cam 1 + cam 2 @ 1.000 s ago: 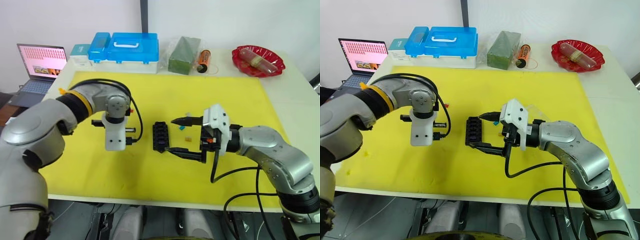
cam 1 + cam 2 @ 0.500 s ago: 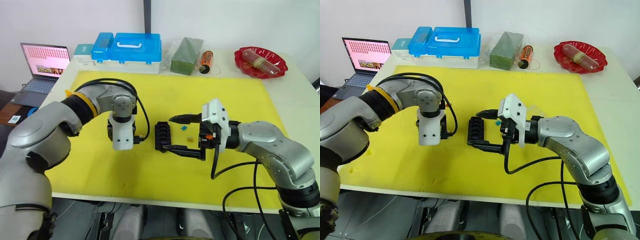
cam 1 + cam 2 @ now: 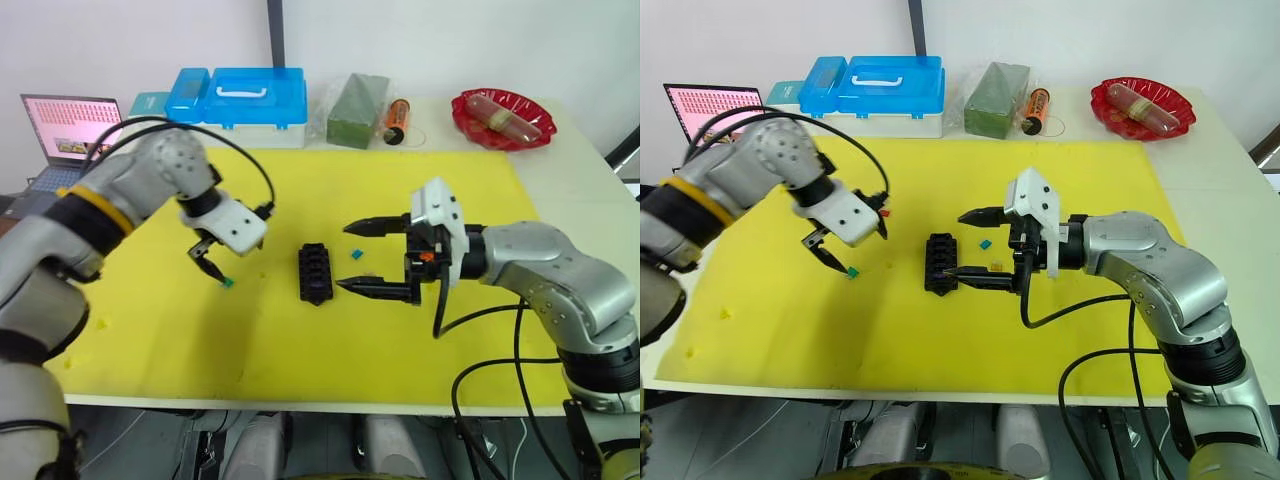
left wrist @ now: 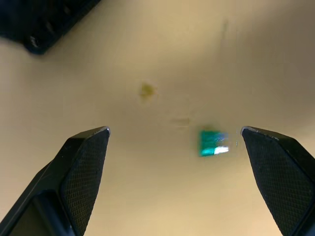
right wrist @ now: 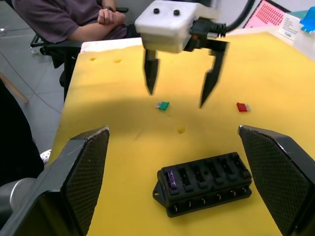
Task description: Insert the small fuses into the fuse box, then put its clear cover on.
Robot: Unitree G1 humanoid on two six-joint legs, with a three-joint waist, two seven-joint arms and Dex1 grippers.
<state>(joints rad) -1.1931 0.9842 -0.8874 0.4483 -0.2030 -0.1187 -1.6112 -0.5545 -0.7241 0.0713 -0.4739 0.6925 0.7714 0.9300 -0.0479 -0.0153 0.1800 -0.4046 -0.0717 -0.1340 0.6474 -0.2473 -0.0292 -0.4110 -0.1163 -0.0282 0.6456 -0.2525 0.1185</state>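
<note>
desk (image 3: 560, 190): a white top is carrying a yellow mat (image 3: 300, 340) across the frame's middle
fuse box (image 3: 315, 273): lying at centre frame between both hands, slots up for loading
left hand (image 3: 208, 262): hovering at centre left, fingers spread wide and empty, straddling the green fuse (image 3: 228, 283), seemingly to pinch it
right hand (image 3: 352, 257): waiting just right of the box, wide open, gripping nothing
other fuses: a teal fuse (image 3: 355, 255) and a tan fuse (image 3: 996, 266) are lying right of the box; a red fuse (image 5: 242, 106) further off

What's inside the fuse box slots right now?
One purple fuse sits in the end slot of the fuse box. The other slots look unfilled, though their depths are dark and hard to see into.
</note>
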